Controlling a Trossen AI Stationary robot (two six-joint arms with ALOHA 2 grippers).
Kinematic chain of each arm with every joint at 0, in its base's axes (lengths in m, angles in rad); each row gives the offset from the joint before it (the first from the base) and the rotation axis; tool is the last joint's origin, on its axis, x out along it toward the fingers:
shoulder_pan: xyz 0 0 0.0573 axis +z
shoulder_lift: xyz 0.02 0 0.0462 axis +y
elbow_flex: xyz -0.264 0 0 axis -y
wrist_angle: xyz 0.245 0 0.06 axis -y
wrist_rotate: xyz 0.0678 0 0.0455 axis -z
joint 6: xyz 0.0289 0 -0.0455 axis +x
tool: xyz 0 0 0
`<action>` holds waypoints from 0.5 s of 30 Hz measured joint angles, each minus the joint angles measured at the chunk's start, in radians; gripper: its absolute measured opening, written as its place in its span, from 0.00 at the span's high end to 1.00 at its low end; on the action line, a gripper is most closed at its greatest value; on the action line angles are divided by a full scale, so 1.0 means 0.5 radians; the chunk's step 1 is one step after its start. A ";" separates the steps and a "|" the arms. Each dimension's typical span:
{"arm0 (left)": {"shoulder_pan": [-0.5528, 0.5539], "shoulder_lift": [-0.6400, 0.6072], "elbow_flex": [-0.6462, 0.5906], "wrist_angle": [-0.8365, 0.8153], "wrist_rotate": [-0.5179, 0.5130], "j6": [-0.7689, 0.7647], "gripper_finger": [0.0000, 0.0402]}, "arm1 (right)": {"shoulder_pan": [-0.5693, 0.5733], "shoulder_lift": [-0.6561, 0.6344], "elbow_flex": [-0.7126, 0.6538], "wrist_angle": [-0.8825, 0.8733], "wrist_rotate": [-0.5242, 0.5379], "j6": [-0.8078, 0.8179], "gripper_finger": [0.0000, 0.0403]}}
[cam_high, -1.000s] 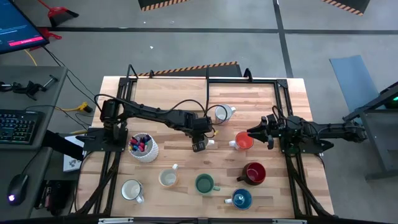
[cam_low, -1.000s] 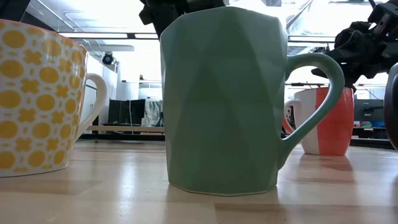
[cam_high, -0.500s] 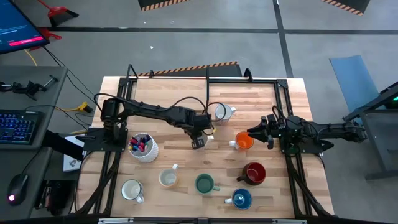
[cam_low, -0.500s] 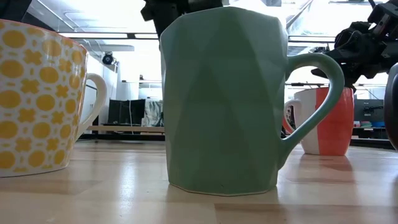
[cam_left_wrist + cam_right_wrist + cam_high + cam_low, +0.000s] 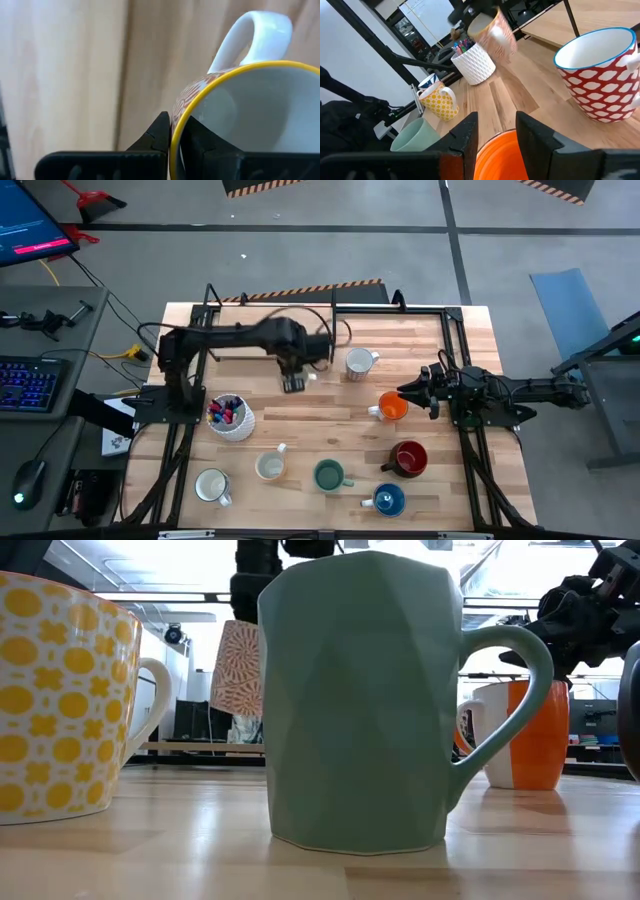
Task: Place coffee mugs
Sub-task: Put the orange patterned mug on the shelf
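Surface: pale wooden slatted surface (image 5: 300, 430) framed by black rails, grey floor around it, carrying everything below.
Left arm: reaches toward the far middle of the surface; its fingers (image 5: 175, 134) are pinched shut on the yellow rim of a cream mug with a fine orange pattern (image 5: 235, 115), one finger inside the rim and one outside, and the low view shows this mug (image 5: 238, 670) hanging clear of the surface.
Right arm: stretched in from the right side; its fingers (image 5: 496, 131) are part open, above and just right of the plain orange ceramic mug (image 5: 392, 407), which sits on the surface, not clamped as far as I can tell.
Pen holder: white textured round holder with markers (image 5: 231, 418), well to the left of the left fingers.
Standing mugs: white mug (image 5: 359, 362) just beyond the right fingers; dark red mug (image 5: 408, 457), blue mug (image 5: 388, 500), pale green faceted mug (image 5: 328, 475), cream mug (image 5: 270, 467) and white mug (image 5: 212, 485) in a loose row along the near side.
Progress: six mugs stand untouched by either arm, one is airborne, one stands just below the right fingers; I judge the task is partway through, with the carried mug to be set down next.
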 joint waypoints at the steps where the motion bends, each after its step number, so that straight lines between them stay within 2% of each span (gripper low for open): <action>1: 0.029 -0.024 0.000 -0.029 -0.020 0.007 0.97 | 0.000 0.001 0.000 0.000 0.000 0.000 0.72; 8: 0.322 -0.233 0.000 -0.069 -0.053 0.078 0.97 | 0.000 0.032 0.000 -0.001 0.002 0.000 0.72; 15: 0.773 -0.287 -0.002 -0.064 -0.085 0.100 0.97 | 0.000 0.035 0.000 0.001 0.031 -0.001 0.72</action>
